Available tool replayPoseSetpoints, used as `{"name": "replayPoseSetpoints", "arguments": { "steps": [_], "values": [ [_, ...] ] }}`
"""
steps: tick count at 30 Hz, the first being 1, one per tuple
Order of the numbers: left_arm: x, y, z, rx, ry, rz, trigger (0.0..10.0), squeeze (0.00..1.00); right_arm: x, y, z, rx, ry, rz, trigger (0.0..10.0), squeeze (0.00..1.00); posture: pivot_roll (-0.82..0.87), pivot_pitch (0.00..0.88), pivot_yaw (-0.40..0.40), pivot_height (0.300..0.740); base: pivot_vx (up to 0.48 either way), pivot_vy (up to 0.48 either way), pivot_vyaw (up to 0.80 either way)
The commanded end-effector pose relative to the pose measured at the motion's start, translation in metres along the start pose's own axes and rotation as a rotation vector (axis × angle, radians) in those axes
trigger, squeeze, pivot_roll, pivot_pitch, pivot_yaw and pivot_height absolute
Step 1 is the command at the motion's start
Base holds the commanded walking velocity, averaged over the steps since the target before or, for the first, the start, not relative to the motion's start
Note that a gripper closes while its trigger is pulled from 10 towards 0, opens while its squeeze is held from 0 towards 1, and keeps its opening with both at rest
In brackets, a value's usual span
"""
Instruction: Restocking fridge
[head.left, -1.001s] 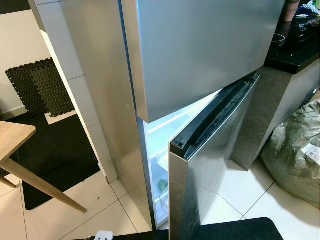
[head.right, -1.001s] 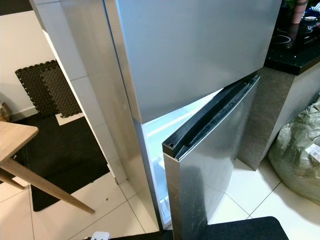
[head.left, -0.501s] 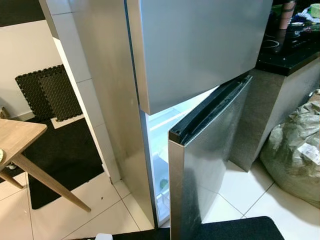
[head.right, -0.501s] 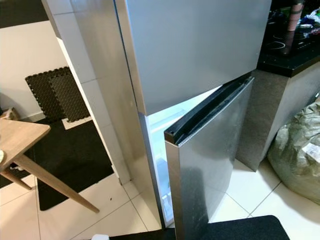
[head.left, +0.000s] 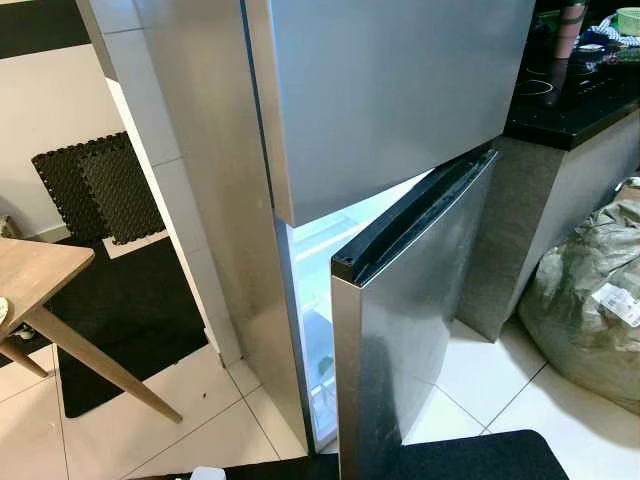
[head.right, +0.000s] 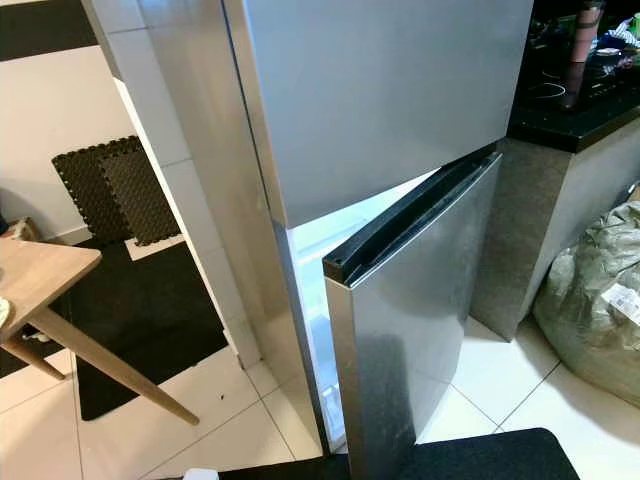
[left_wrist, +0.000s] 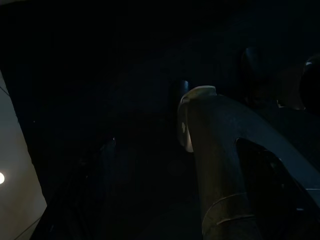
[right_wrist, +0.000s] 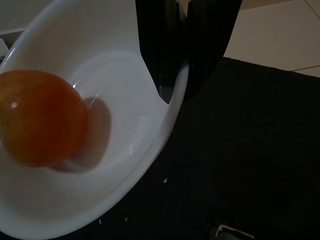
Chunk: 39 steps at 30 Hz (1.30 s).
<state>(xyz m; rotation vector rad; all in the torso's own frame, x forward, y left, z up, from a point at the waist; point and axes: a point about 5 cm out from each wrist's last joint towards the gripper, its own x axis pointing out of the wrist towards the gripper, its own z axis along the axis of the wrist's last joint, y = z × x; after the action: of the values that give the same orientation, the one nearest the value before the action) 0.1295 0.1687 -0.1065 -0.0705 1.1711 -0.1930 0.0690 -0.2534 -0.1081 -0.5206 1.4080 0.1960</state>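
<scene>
Right wrist view: right gripper (right_wrist: 179, 89) pinching glossy white bowl (right_wrist: 107, 150) rim, round orange (right_wrist: 40, 117) inside.

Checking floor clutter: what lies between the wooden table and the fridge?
In the left eye view, a black mat and bare tile lie between table and fridge.

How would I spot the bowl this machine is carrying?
In the right wrist view, follow the right pincer down: its two black fingers clamp the rim of a white bowl above a black mat. It holds a single orange fruit, the only bright thing there.
</scene>
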Motion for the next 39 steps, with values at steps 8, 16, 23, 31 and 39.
{"name": "replayPoseSetpoints", "arguments": {
  "steps": [8, 16, 23, 31, 39],
  "values": [
    [0.0003, -0.0013, -0.0017, 0.007, 0.008, 0.002, 10.0, 0.00, 0.0001, -0.0003, 0.0036, -0.012, -0.010, -0.003, 10.0, 0.00, -0.15, 0.000, 0.040, 0.740, -0.382, 0.000, 0.00],
    [0.0004, -0.0008, -0.0004, -0.008, -0.003, 0.014, 10.0, 0.00, -0.0003, -0.0043, 0.0022, -0.016, -0.007, -0.009, 10.0, 0.00, -0.15, 0.000, 0.037, 0.740, -0.170, 0.000, 0.00],
    [0.0002, -0.0004, -0.0002, -0.004, -0.003, 0.012, 10.0, 0.00, -0.0005, -0.0056, 0.0023, -0.015, -0.007, -0.010, 10.0, 0.00, -0.15, 0.000, 0.039, 0.740, 0.000, 0.000, 0.00],
    [0.0000, 0.0002, -0.0005, 0.005, -0.002, 0.011, 10.0, 0.00, -0.0005, -0.0053, 0.0014, -0.017, -0.005, -0.007, 10.0, 0.00, -0.15, 0.000, 0.039, 0.740, 0.000, 0.000, 0.00],
    [-0.0003, 0.0016, 0.0012, 0.025, -0.006, 0.007, 10.0, 0.00, -0.0006, -0.0059, 0.0005, -0.020, -0.003, -0.008, 10.0, 0.00, -0.15, 0.000, 0.039, 0.740, 0.000, 0.000, 0.00]
  ]
}}
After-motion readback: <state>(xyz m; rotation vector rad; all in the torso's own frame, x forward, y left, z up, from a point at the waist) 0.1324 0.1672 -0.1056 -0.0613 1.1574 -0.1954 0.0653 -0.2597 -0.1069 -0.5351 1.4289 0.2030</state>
